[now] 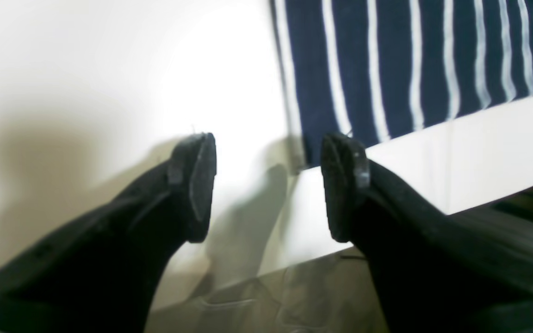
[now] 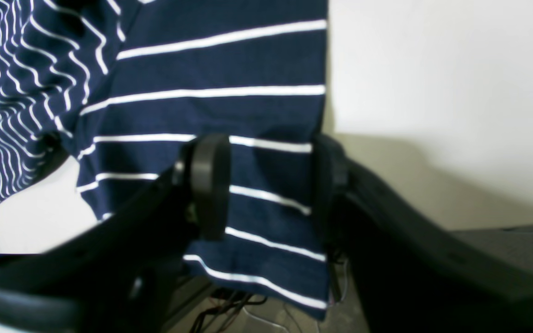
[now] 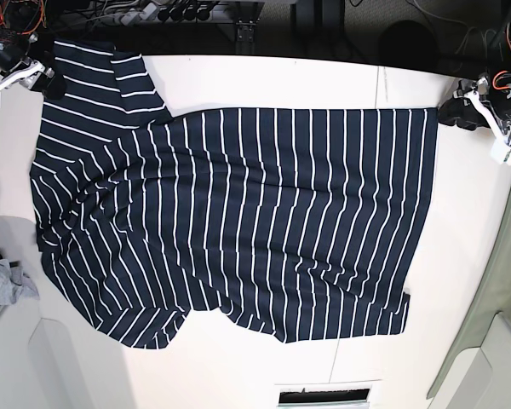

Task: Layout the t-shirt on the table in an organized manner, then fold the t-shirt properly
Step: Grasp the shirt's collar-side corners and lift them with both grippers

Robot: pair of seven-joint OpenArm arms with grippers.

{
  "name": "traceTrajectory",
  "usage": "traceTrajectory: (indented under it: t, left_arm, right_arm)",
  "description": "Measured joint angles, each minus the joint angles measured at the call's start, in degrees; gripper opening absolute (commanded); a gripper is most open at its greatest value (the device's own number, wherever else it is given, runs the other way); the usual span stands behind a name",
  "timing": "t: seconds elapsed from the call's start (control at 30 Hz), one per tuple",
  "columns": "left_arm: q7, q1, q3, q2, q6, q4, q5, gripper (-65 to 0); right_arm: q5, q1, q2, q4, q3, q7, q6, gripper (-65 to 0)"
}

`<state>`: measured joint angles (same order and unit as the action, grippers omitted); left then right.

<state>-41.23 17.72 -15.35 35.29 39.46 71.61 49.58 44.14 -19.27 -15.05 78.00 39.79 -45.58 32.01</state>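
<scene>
T-shirt [image 1: 410, 69], left wrist view: your left pincer [image 1: 269, 185] stands released, its two pads apart with nothing between them, hanging just off a corner of the striped cloth near the edge of the white table [image 1: 479, 148]. The cloth there lies flat and straight.

Right wrist view: your right pincer [image 2: 266, 185] straddles a flap of the t-shirt [image 2: 229, 115], probably a sleeve, that hangs past the table's edge. One pad sits in front of the fabric and the other at its edge; you cannot tell from this view whether the pads pinch the cloth or merely frame it.

Base view: the t-shirt [image 3: 238, 221] is spread across the table [image 3: 341, 85], body mostly flat, hem side toward the left pincer [image 3: 460, 112]. The sleeve near the right pincer [image 3: 47, 78] is pulled out to the corner. The lower edge is bunched and uneven, and wrinkles remain at the shoulder end. Judge the layout as nearly finished but not tidy; no fold has been made, so the folding stage is wholly left to you.
</scene>
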Motion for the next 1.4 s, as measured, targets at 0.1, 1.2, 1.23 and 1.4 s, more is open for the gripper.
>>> traceTrajectory:
  t: [0.1,1.2,1.23,1.4]
  left_arm:
    - [-0.7,-0.3,0.0,-1.6,0.0,0.0,0.8,-27.0]
    - [-7.6,6.6,0.5,1.7,0.0,16.0,10.1,-65.0]
    - [-7.9,7.5,0.4,1.7,0.0,17.4,10.1,-65.0]
    - [-7.8,12.4,-3.6,1.7,0.0,20.8,10.1,-65.0]
  right_arm:
    - [0.0,0.0,0.3,0.0,0.0,-0.6,0.2,-37.2]
    - [5.1,-6.7,2.6,14.3,-0.4,-8.3,0.8,-65.0]
    - [5.0,-7.5,2.6,15.8,-0.4,-8.2,0.7,-65.0]
    - [5.7,-12.5,2.5,21.6,1.1,-8.3,0.8,-65.0]
